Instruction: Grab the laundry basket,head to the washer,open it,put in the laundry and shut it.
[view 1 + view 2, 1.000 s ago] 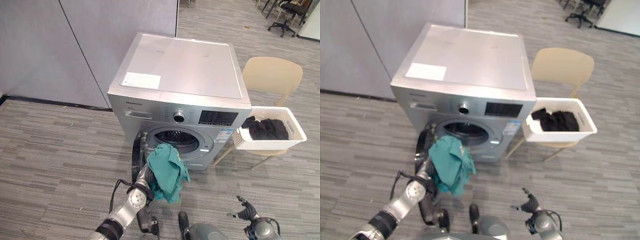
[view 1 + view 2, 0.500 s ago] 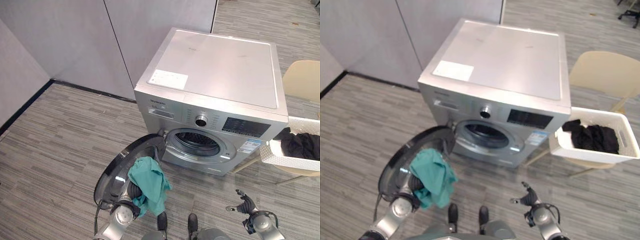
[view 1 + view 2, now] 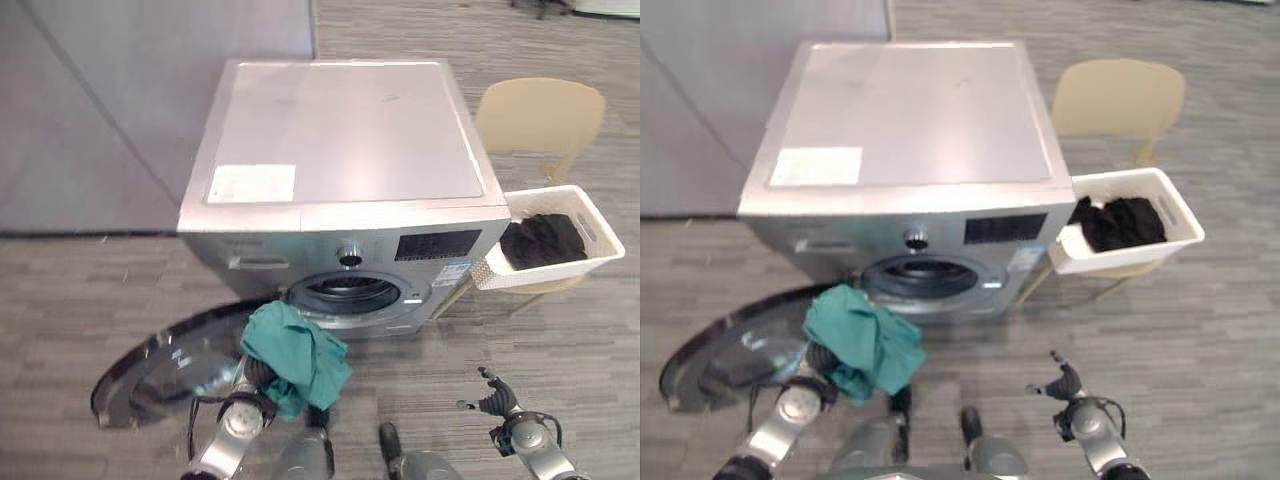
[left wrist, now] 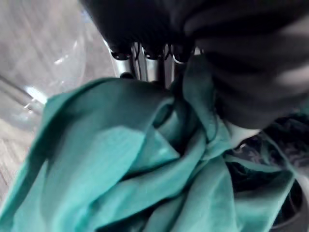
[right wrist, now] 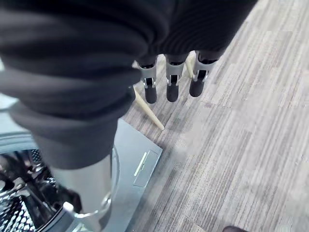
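The silver front-loading washer (image 3: 340, 190) stands with its round door (image 3: 170, 362) swung wide open to the robot's left, the drum opening (image 3: 345, 294) bare. The left hand (image 3: 250, 378) has its fingers (image 4: 145, 60) curled into a bunched teal garment (image 3: 296, 355), held low just in front of the opening, between it and the door. The right hand (image 3: 495, 397) hangs free above the wood-look floor (image 3: 560, 350) to the right of the washer, fingers (image 5: 166, 82) loosely extended and holding nothing. The white laundry basket (image 3: 590, 262), with dark clothes (image 3: 540, 240) inside, rests on the seat of a beige chair (image 3: 535, 120) beside the washer's right edge
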{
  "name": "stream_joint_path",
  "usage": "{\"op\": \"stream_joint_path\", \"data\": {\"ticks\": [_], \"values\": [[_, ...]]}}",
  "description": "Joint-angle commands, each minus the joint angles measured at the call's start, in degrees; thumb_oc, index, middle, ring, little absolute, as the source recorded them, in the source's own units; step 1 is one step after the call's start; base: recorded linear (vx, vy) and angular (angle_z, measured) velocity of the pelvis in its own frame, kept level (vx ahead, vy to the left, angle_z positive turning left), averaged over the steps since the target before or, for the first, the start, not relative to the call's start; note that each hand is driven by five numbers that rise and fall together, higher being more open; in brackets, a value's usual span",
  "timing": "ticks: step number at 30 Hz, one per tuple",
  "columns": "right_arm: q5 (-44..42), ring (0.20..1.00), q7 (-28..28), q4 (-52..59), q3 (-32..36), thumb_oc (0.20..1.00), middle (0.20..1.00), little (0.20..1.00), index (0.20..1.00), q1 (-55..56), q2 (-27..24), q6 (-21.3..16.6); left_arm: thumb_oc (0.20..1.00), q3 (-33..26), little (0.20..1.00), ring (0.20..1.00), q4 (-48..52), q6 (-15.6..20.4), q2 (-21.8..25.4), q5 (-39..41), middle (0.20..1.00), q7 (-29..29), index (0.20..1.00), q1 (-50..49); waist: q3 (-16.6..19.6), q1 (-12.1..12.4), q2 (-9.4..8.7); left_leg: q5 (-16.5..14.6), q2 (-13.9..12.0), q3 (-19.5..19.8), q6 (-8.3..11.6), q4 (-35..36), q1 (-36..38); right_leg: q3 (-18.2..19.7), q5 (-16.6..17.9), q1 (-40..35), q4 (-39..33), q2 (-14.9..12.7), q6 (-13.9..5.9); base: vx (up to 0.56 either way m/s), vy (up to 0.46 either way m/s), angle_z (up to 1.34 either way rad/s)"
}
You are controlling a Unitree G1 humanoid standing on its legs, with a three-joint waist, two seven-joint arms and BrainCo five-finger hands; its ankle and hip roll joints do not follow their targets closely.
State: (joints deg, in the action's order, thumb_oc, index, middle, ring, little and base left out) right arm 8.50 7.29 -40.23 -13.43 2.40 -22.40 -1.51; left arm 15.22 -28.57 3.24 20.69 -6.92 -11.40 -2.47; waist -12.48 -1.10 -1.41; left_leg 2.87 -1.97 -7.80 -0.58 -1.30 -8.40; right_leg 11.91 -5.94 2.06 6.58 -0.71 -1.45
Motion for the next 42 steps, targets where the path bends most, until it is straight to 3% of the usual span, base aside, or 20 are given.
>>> {"op": "stream_joint_path", "data": {"ticks": [1,5,9,11,14,15,17,18,21,24,27,29,30,34,36,40,41,42], "values": [[0.06,1.000,0.57,2.13,-1.67,1.000,1.000,1.000,1.000,-3.78,1.36,-0.77,0.200,-2.64,0.200,0.200,4.18,2.18,4.41,1.80,0.200,-2.44,0.200,1.83,0.40,1.46,-4.12,-3.51,-0.61,-2.50,0.02,-4.52,-1.90,-6.47,0.80,3.38,11.58,0.09,-6.99,-0.02,0.013,-0.49],[0.22,1.000,1.24,2.32,-2.38,1.000,1.000,1.000,1.000,-5.51,1.42,-1.01,0.200,-2.56,0.200,0.200,3.37,2.45,4.58,2.46,0.200,-2.98,0.200,2.83,-0.37,1.47,-3.75,-5.09,-0.92,-3.38,0.01,-3.84,0.19,-12.95,1.17,7.77,6.80,-2.15,-5.48,0.05,-0.024,-0.63],[-1.08,1.000,1.52,2.06,-2.06,1.000,1.000,1.000,1.000,-5.21,0.90,-1.05,0.200,-0.77,0.200,0.200,3.80,3.10,3.21,3.54,0.200,-2.26,0.200,3.79,-1.56,0.87,-4.12,-5.93,0.24,-1.83,-0.29,-6.65,-1.59,-13.70,1.54,6.31,3.89,-3.02,-4.75,-0.06,-0.087,0.42],[-2.40,1.000,2.88,3.10,-2.22,1.000,1.000,1.000,1.000,-6.62,0.33,-1.35,0.200,0.52,0.200,0.200,4.37,3.41,2.78,5.51,0.200,-2.42,0.200,5.46,-3.91,0.57,-4.06,-6.00,-0.36,-1.09,-0.35,-10.22,-7.24,-14.02,1.37,11.40,7.10,-2.45,-3.48,-0.28,-0.162,0.53],[-3.38,1.000,3.88,4.13,-1.96,1.000,1.000,1.000,1.000,-7.35,-0.16,-1.62,0.200,0.74,0.200,0.200,5.06,3.60,2.57,6.50,0.200,-3.02,0.200,6.47,-4.67,0.30,-3.49,-6.47,-0.58,0.04,-0.39,-13.66,-12.45,-14.73,0.22,16.21,10.45,-2.46,-2.63,-0.24,-0.119,0.12],[-3.88,1.000,4.89,5.55,-1.76,1.000,1.000,1.000,1.000,-8.23,-0.88,-1.42,0.200,1.05,0.200,0.200,6.11,3.82,2.10,8.02,0.200,-3.66,0.200,7.80,-5.70,0.27,-2.92,-6.53,-0.94,0.95,-0.28,-17.94,-17.92,-15.69,-0.98,21.52,14.60,-2.33,-1.61,-0.25,-0.131,0.10],[-4.21,1.000,5.63,6.68,-1.56,1.000,1.000,1.000,1.000,-8.70,-1.40,-1.59,0.200,1.00,0.200,0.200,6.64,4.08,1.57,9.12,0.200,-4.18,0.200,8.32,-5.59,0.22,-2.44,-6.72,-1.23,1.44,-0.33,-20.08,-20.91,-16.11,-1.85,24.39,16.96,-2.47,-1.21,-0.20,-0.130,0.12],[-4.48,1.000,7.13,9.13,-1.20,1.000,1.000,1.000,1.000,-9.36,-1.98,-1.51,0.200,1.15,0.200,0.200,7.80,4.40,0.64,11.13,0.200,-5.57,0.200,10.04,-6.66,0.09,-1.92,-9.53,-2.06,2.17,0.10,-26.70,-26.24,-16.26,-5.35,29.87,23.73,-2.68,-0.59,-0.14,-0.128,0.12],[-4.12,1.000,8.82,11.16,-1.06,1.000,1.000,1.000,1.000,-10.24,-2.56,-1.67,0.200,1.07,0.200,0.200,8.71,5.03,-0.70,13.44,0.200,-7.05,0.200,11.52,-6.65,-0.13,-1.42,-10.68,-2.98,2.68,0.01,-33.05,-33.45,-16.53,-7.29,37.23,30.53,-2.67,0.46,-0.16,-0.107,0.14],[-5.33,1.000,12.41,13.11,-1.13,1.000,1.000,1.000,1.000,-14.42,-2.13,-2.05,0.200,1.77,0.200,0.200,8.78,6.11,-3.16,19.71,0.200,-10.87,0.200,18.90,-6.83,-1.05,-1.01,-13.31,-4.54,3.34,-0.19,-46.15,-48.21,-15.99,-10.87,51.74,42.92,-2.12,2.88,-0.15,-0.054,0.04],[-6.01,1.000,13.59,14.00,-1.06,1.000,1.000,1.000,1.000,-15.74,-1.69,-2.72,0.200,1.63,0.200,0.200,7.98,6.29,-3.07,19.87,0.200,-13.29,0.200,23.39,-6.26,-1.49,-0.84,-15.02,-5.18,4.17,-0.50,-51.83,-54.38,-15.28,-12.01,57.62,47.62,-1.91,3.46,-0.06,-0.010,-0.17],[-6.60,1.000,14.67,14.21,-1.20,1.000,1.000,1.000,1.000,-17.16,-1.70,-3.68,0.200,1.98,0.200,0.200,6.25,6.38,-1.68,19.28,0.200,-16.22,0.200,29.59,-5.78,-2.28,-0.62,-17.07,-6.21,5.44,-1.04,-57.42,-59.94,-14.61,-13.28,62.95,52.38,-1.99,3.61,0.00,0.030,-0.18],[-8.22,1.000,13.33,16.17,-1.78,1.000,1.000,1.000,1.000,-17.05,-2.44,-5.66,0.200,3.53,0.200,0.200,0.79,4.87,2.89,16.49,0.200,-18.97,0.200,41.49,-4.85,-4.68,-0.28,-20.10,-7.43,6.29,-1.94,-64.73,-66.91,-14.07,-15.37,69.29,58.69,-1.78,4.39,0.04,0.050,-0.20],[-7.43,1.000,12.17,17.71,-2.46,1.000,1.000,1.000,1.000,-16.05,-3.41,-6.84,0.200,5.10,0.200,0.200,-6.09,3.76,8.18,14.84,0.200,-21.57,0.200,52.17,-3.27,-6.27,0.25,-21.15,-7.43,6.79,-2.23,-67.47,-71.16,-13.78,-16.07,73.27,61.10,-1.54,4.51,0.04,0.030,-0.23],[-8.88,1.000,11.05,19.37,-3.81,1.000,1.000,1.000,1.000,-16.42,-4.31,-8.77,0.200,9.86,0.200,0.200,-17.92,2.94,15.80,15.06,0.200,-22.15,0.200,67.52,-2.61,-8.23,0.91,-21.55,-7.56,7.21,-2.15,-69.94,-75.24,-13.31,-15.93,77.07,63.15,-0.89,4.36,0.00,0.009,0.11],[-9.59,1.000,10.38,22.00,-3.92,1.000,1.000,1.000,1.000,-16.18,-6.45,-10.41,0.200,15.72,0.200,0.200,-22.67,2.21,21.47,12.21,0.200,-22.45,0.200,77.72,-3.13,-9.07,0.95,-22.44,-8.03,7.43,-2.42,-72.27,-78.34,-12.87,-15.30,79.58,64.03,-0.04,3.43,0.00,0.006,-0.08],[-9.84,1.000,9.82,23.04,-3.54,1.000,1.000,1.000,1.000,-15.97,-7.64,-10.90,1.000,20.40,1.000,1.000,-24.77,0.66,24.84,7.75,1.000,-21.72,1.000,81.74,-3.56,-9.33,1.18,-22.61,-8.12,7.94,-2.58,-73.65,-80.00,-12.86,-14.78,80.80,64.51,0.28,3.05,0.01,0.009,-0.22],[-9.78,1.000,9.50,23.50,-3.55,1.000,1.000,1.000,1.000,-15.68,-8.02,-11.30,1.000,21.91,1.000,1.000,-25.37,0.19,25.59,5.49,1.000,-21.10,1.000,82.80,-3.69,-9.38,1.15,-22.70,-8.20,8.10,-2.63,-74.11,-80.50,-12.87,-14.65,81.14,64.61,0.38,2.82,0.01,0.013,-0.17]]}}
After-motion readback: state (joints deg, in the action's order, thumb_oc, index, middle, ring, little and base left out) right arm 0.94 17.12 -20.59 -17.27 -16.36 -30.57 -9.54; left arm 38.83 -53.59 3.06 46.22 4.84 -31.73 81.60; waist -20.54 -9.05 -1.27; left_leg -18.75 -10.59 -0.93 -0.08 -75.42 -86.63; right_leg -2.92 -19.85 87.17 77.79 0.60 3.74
